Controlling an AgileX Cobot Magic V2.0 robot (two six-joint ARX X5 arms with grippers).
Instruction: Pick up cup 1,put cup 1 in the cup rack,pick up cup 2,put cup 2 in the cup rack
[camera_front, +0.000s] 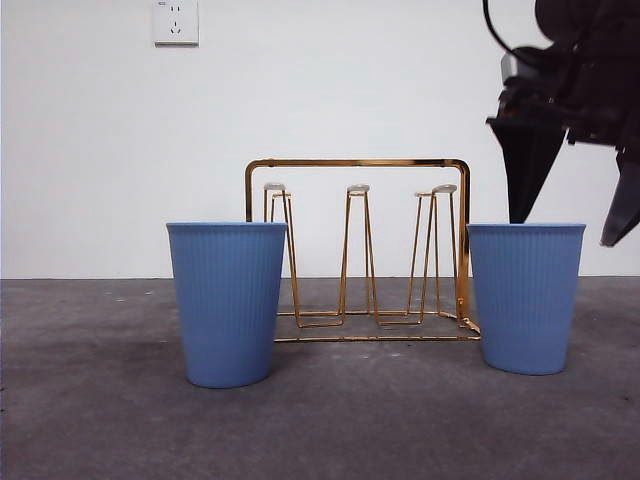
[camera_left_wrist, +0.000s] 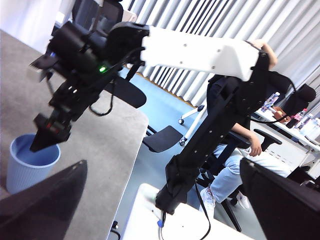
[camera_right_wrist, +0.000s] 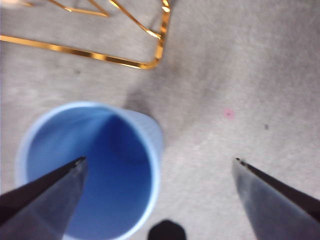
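Two ribbed blue cups stand upright on the grey table, one at the left (camera_front: 227, 303) and one at the right (camera_front: 525, 297). Between and behind them is the gold cup rack (camera_front: 357, 162), with nothing on its pegs. My right gripper (camera_front: 566, 228) hangs open just above the right cup's rim. In the right wrist view, one jaw of the right gripper (camera_right_wrist: 160, 160) is over the cup's (camera_right_wrist: 90, 170) inside and the other over bare table. The left wrist view shows the left gripper (camera_left_wrist: 162, 162) open and empty, far from the right arm's gripper (camera_left_wrist: 46, 136) and the cup (camera_left_wrist: 27, 162).
A corner of the cup rack's base (camera_right_wrist: 150, 62) lies close beside the right cup. A white wall with a socket (camera_front: 176, 22) stands behind the table. The table's edge (camera_left_wrist: 135, 150) drops off toward office chairs and a seated person (camera_left_wrist: 240, 150).
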